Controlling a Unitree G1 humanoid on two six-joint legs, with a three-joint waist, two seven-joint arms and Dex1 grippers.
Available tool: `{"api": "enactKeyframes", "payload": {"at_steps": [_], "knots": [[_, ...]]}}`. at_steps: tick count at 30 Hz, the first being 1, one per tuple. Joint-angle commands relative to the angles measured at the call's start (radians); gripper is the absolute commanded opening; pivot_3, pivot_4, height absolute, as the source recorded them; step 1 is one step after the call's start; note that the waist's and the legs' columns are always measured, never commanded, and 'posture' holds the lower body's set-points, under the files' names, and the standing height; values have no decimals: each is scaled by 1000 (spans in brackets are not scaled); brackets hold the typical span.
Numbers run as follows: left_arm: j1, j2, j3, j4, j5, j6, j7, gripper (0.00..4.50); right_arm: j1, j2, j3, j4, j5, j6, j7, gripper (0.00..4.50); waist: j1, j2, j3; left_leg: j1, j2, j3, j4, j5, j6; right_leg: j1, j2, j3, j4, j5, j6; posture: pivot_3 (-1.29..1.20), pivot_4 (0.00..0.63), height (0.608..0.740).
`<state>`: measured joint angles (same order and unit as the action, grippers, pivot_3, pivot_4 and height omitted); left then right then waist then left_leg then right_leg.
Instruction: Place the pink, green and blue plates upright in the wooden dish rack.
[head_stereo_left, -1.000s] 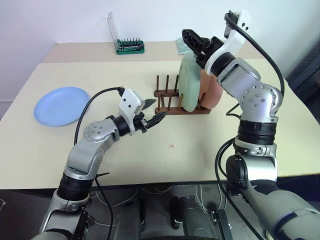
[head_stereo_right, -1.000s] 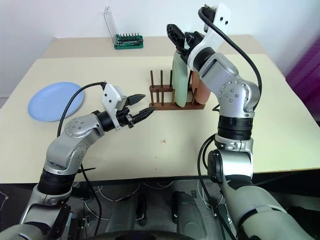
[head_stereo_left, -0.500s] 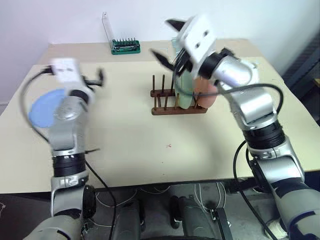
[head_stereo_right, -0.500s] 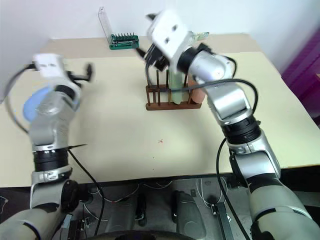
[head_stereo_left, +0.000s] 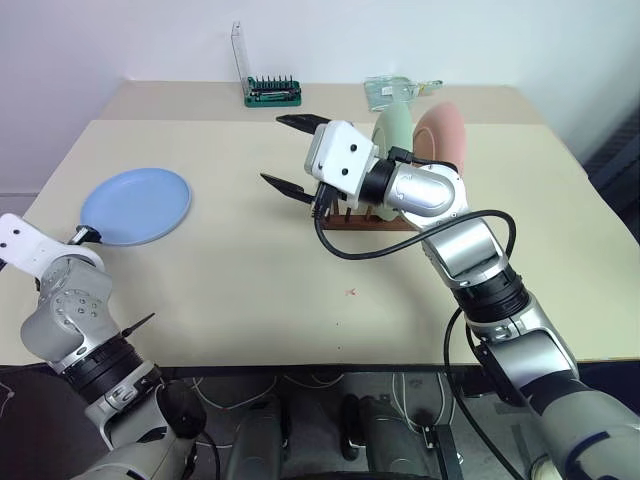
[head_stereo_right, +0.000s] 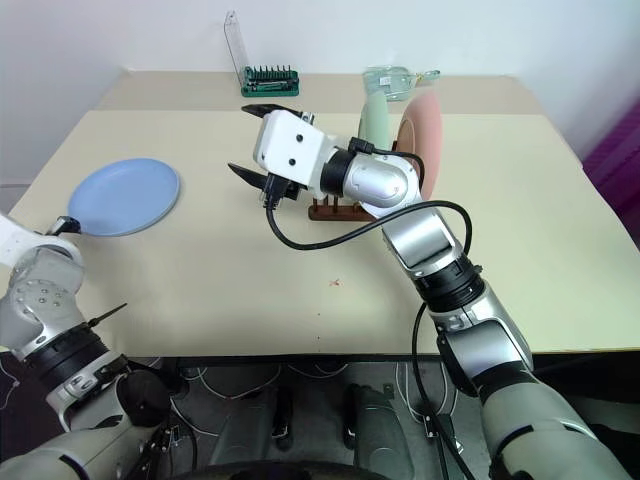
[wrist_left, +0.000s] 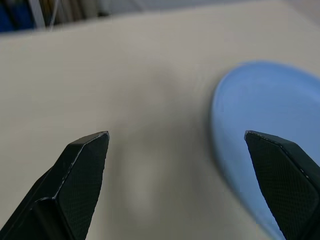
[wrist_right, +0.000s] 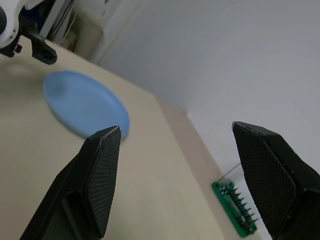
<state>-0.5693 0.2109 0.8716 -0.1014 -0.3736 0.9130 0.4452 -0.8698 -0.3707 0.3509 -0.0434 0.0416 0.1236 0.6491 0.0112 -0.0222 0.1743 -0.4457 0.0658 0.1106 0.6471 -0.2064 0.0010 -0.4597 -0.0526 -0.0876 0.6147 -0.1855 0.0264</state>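
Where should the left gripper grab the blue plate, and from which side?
Probably the rim nearest the left gripper. The blue plate lies flat on the table, so only its raised edge offers a pinch. Come in low from the robot's side, one finger over the rim.

Soft, even light fills the scene, leaving only faint shadows on the table (head_stereo_left: 250, 270). The left wrist view is blurred, smearing the blue plate (wrist_left: 270, 150).
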Motion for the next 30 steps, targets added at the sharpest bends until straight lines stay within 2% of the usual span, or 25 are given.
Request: {"api": "enactKeyframes", "payload": {"at_steps": [1, 7, 8, 10, 12, 17, 24, 27, 30], "knots": [[-42, 40, 11, 55, -46, -9, -26, 4459, 21, 2, -26, -69, -9, 0, 10, 3628, -1, 0, 0, 0, 0, 0, 0, 0, 0, 0, 0, 0, 0, 0, 0, 0, 150, 730], [-91, 73, 19, 176, -104, -33, -57, 4459, 52, 7, -33, -93, -30, 20, 5, 3628, -5, 0, 0, 0, 0, 0, 0, 1, 1, 0, 1, 0, 0, 0, 0, 0, 150, 730], [-101, 73, 22, 196, -109, -39, -50, 4233, 55, 8, -35, -97, -32, 25, 2, 3628, -6, 0, 0, 0, 0, 0, 0, 1, 1, 0, 1, 0, 0, 0, 0, 0, 150, 730], [-119, 68, 31, 227, -118, -46, -23, 3689, 63, 9, -39, -107, -39, 33, -3, 3628, -6, 0, 0, 0, 0, 0, 0, 1, 1, 0, 0, 0, 0, 0, 0, 0, 150, 730], [-127, 62, 29, 240, -128, -59, -14, 2783, 67, 11, -41, -112, -46, 38, -6, 3628, -6, 0, 0, 0, 0, 0, 0, 1, 1, 0, 0, 0, 0, 0, 0, 0, 150, 730], [-127, 50, 25, 240, -154, -80, 6, 140, 73, 13, -46, -121, -55, 48, -8, 3628, -6, -1, 0, 0, 0, 0, 0, 1, 1, 0, 0, 0, 0, 1, 1, 0, 150, 730], [-186, 50, -208, 22, -190, -108, -136, 59, 55, -20, 27, -70, -160, -111, 39, 3628, 0, -6, 2, 0, 0, 1, 0, 0, 0, 0, 0, 0, 0, 0, 0, 0, 150, 730], [-220, 23, -280, -78, -201, -51, -105, 0, 30, 8, 56, -37, -190, -153, 47, 4451, -2, -6, 2, 0, 0, 1, 0, 0, 0, 0, 0, 0, 0, 0, 0, 0, 150, 730], [-266, -39, -277, -147, -241, 9, -17, 0, -9, 21, 86, 31, -285, -258, -2, 4451, -6, -6, 2, 0, -1, 1, 0, 1, 2, 0, 0, 0, 0, 1, 1, 0, 150, 730]]}}
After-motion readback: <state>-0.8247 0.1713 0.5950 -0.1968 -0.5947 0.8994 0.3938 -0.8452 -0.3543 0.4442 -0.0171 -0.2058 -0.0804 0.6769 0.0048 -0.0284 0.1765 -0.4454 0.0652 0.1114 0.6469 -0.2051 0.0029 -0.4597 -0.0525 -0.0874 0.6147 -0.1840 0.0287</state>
